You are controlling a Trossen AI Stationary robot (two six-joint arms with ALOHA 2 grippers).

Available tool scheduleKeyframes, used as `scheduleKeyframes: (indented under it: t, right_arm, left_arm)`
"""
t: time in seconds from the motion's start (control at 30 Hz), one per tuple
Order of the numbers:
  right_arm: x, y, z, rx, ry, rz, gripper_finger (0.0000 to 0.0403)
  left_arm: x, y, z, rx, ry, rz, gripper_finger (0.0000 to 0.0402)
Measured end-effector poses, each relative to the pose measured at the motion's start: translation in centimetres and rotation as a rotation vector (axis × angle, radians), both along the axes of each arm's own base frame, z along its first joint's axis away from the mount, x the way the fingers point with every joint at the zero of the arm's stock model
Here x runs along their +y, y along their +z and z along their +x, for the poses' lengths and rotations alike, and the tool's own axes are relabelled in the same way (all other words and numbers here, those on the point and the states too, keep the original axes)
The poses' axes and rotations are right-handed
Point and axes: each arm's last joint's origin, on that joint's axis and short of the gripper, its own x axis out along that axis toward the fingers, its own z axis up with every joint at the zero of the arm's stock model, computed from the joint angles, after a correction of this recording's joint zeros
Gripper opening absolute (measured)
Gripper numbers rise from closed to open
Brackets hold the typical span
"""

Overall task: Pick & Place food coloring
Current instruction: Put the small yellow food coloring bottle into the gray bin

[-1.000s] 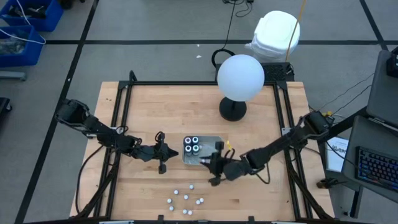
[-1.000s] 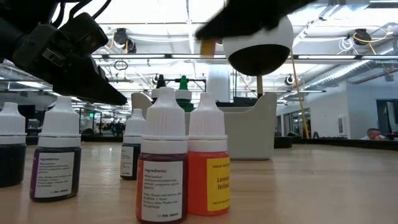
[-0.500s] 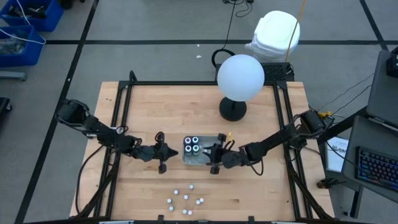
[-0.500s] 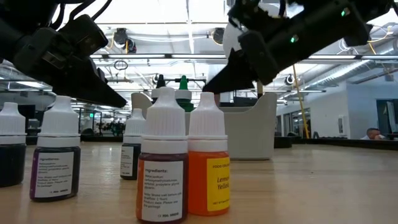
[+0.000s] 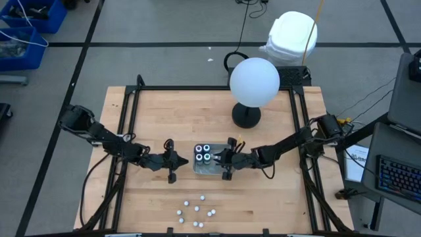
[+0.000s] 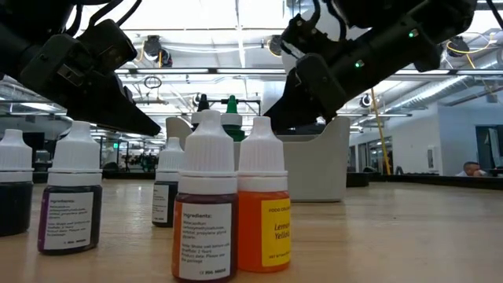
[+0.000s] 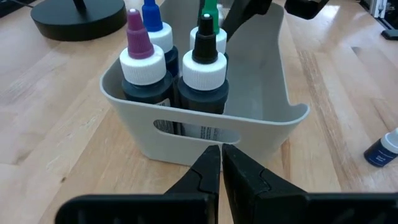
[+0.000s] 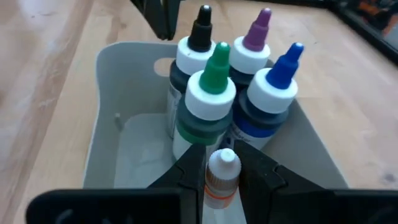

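Note:
A grey bin (image 5: pixel 221 168) at the table's middle holds a few larger dark bottles (image 5: pixel 204 153) standing upright, with black, green, purple and blue tips (image 8: pixel 214 93). My right gripper (image 5: pixel 227 160) hangs over the bin's right part, shut on a small white-capped orange bottle (image 8: pixel 222 171). My left gripper (image 5: pixel 176 160) is shut just left of the bin, and its tips (image 7: pixel 221 155) face the bin's handle wall (image 7: pixel 186 134) with a gap between. Several small white-capped bottles (image 5: pixel 195 209) stand on the table near the front edge, two of them (image 6: pixel 236 208) close in the low view. My right gripper pinches the small bottle's body just under its white cap (image 8: pixel 217 188) between its two fingers (image 8: pixel 189 168). The fingers slant down from the table's right side. The bottle stands roughly upright in the hold, lifted clear above the bin's floor (image 8: pixel 140 158).
A black-based lamp with a white globe (image 5: pixel 254 82) stands at the far middle of the table. A black frame (image 5: pixel 128 131) borders the wooden top. A small blue bottle (image 7: pixel 380 149) stands on the table beside the bin. Bare wood lies on both sides of the bin.
My right gripper has carried the small bottle toward the table's far edge and downward, from in front of the bin to over the bin's right part, rolling a little on the way. Its fingers have stayed shut on the bottle.

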Motion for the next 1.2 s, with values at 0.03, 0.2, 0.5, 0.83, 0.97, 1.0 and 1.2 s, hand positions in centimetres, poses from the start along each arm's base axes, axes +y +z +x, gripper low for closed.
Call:
scheduleKeyframes:
  t: [0.03, 0.2, 0.5, 0.83, 0.97, 1.0, 1.2]
  right_arm:
    - [-0.2, 0.0, 0.1, 0.003, 0.014, 0.012, 0.0056]
    - [-0.7, -0.1, 0.2, 0.014, 0.061, 0.063, 0.0057]
    - [-1.0, -0.5, 0.0, 0.061, 0.042, 0.084, 0.0057]
    - [-1.8, -0.6, 0.1, 0.074, 0.028, 0.075, 0.0057]
    - [-1.7, -0.5, 0.2, 0.062, 0.029, 0.078, 0.0057]
    - [-1.7, -0.5, 0.2, 0.061, 0.029, 0.078, 0.0057]
    - [-2.1, -0.3, 0.4, 0.038, 0.02, 0.072, 0.0057]
  left_arm:
    - [0.0, 0.0, 0.0, 0.0, 0.0, 0.0, 0.0024]
    - [0.0, 0.0, 0.0, 0.0, 0.0, 0.0, 0.0024]
    - [0.0, 0.0, 0.0, 0.001, -0.002, 0.007, 0.0024]
    - [0.0, 0.0, 0.0, 0.0, -0.002, 0.007, 0.0024]
    - [0.0, 0.0, 0.0, -0.001, 0.004, 0.009, 0.0024]
    - [0.0, 0.0, 0.0, -0.001, 0.007, 0.01, 0.0024]
    - [0.0, 0.0, 0.0, -0.002, 0.006, 0.01, 0.0024]
